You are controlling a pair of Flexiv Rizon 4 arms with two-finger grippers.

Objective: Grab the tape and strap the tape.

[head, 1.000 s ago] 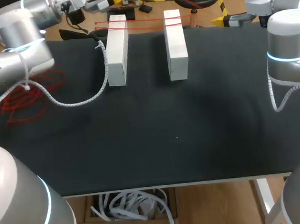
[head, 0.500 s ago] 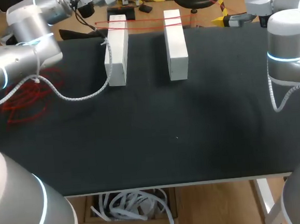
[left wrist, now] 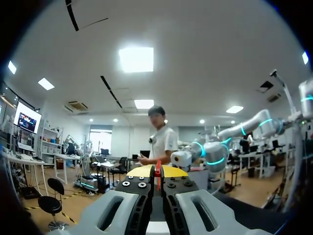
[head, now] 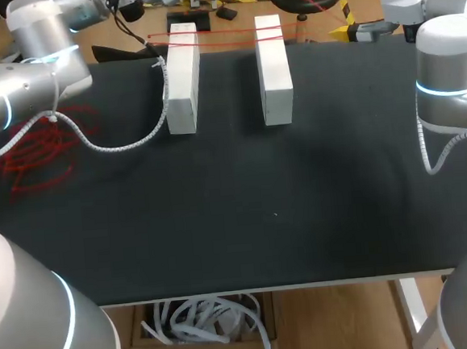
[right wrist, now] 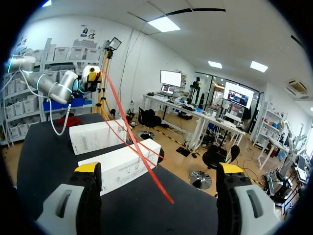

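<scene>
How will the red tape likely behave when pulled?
Probably floppy: the red tape lies in loose tangled loops. Likely thin and light: the left end effector pinches it between nearly closed tips. Pulled taut, it might shift the white boxes it crosses.

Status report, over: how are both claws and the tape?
Left claw shut on red tape. Right claw open, empty. Tape runs across two white boxes. Loose tape pile lies aside.
</scene>
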